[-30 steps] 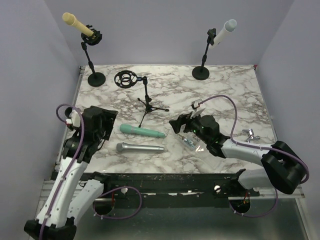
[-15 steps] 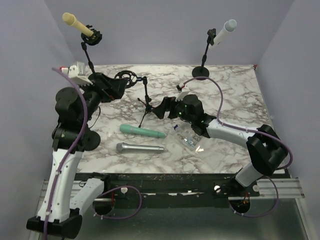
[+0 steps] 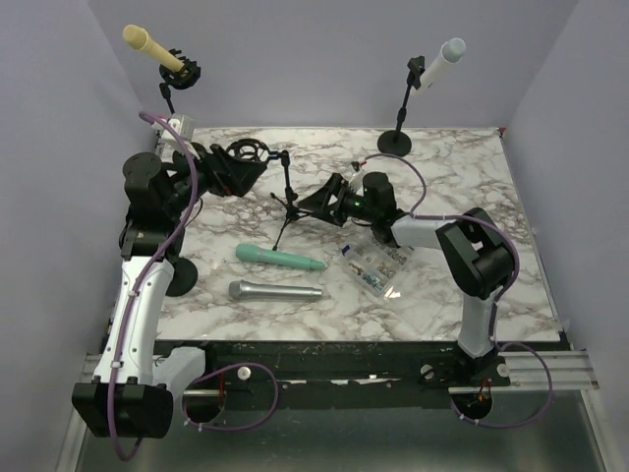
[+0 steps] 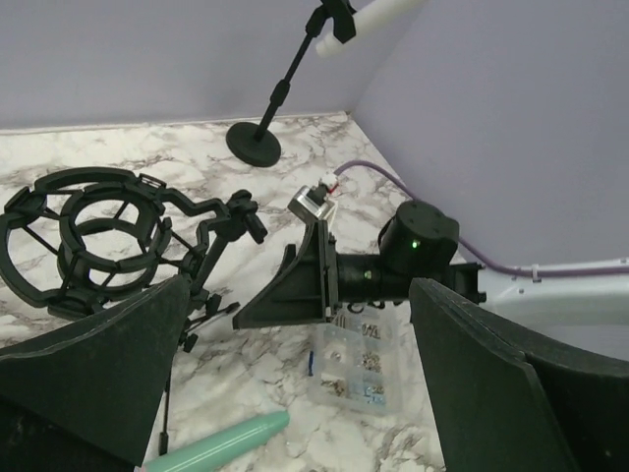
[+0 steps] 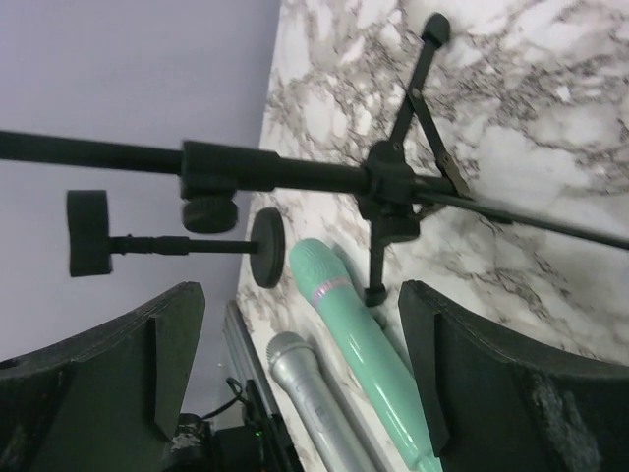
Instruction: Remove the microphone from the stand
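A yellow microphone (image 3: 147, 44) sits in a black stand (image 3: 177, 103) at the back left. A white microphone (image 3: 439, 61) sits in a second stand (image 3: 401, 108) at the back right and also shows in the left wrist view (image 4: 378, 15). My left gripper (image 3: 239, 173) is open and empty, just left of the empty shock mount (image 3: 246, 152) of a tripod stand (image 3: 287, 197). My right gripper (image 3: 319, 202) is open and empty, right beside the tripod's legs (image 5: 388, 187). Neither gripper touches a microphone.
A mint microphone (image 3: 280, 259) and a silver microphone (image 3: 275, 291) lie on the marble table in front of the tripod. A clear parts box (image 3: 375, 264) lies to their right. A short black stand with a round base (image 5: 267, 246) stands by the left edge.
My left arm has risen and reached back toward the shock mount. My right gripper has moved left and back from the parts box to the tripod stand. Both microphones stay in their stands.
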